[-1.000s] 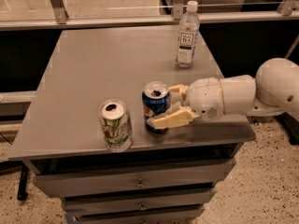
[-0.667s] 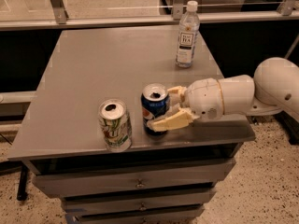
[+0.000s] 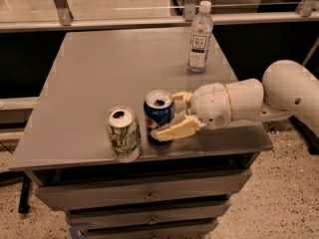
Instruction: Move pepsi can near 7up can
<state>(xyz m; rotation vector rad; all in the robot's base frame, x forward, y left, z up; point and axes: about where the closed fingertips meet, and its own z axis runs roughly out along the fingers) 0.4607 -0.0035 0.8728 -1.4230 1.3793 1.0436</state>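
The dark blue pepsi can (image 3: pixel 158 114) stands upright near the front edge of the grey table (image 3: pixel 99 73). The white-and-green 7up can (image 3: pixel 123 133) stands just to its left, a small gap apart. My gripper (image 3: pixel 165 116) reaches in from the right. It is opening around the pepsi can, with one cream finger (image 3: pixel 177 129) across its front and the other (image 3: pixel 180 97) behind it.
A clear water bottle with a white cap (image 3: pixel 200 36) stands at the back right of the table. Drawers (image 3: pixel 149 195) sit under the tabletop. A metal rail (image 3: pixel 149 21) runs behind the table. My white arm (image 3: pixel 279 96) extends off to the right.
My gripper and the pepsi can have shifted slightly left, closer to the 7up can. The 7up can and the bottle have not moved.
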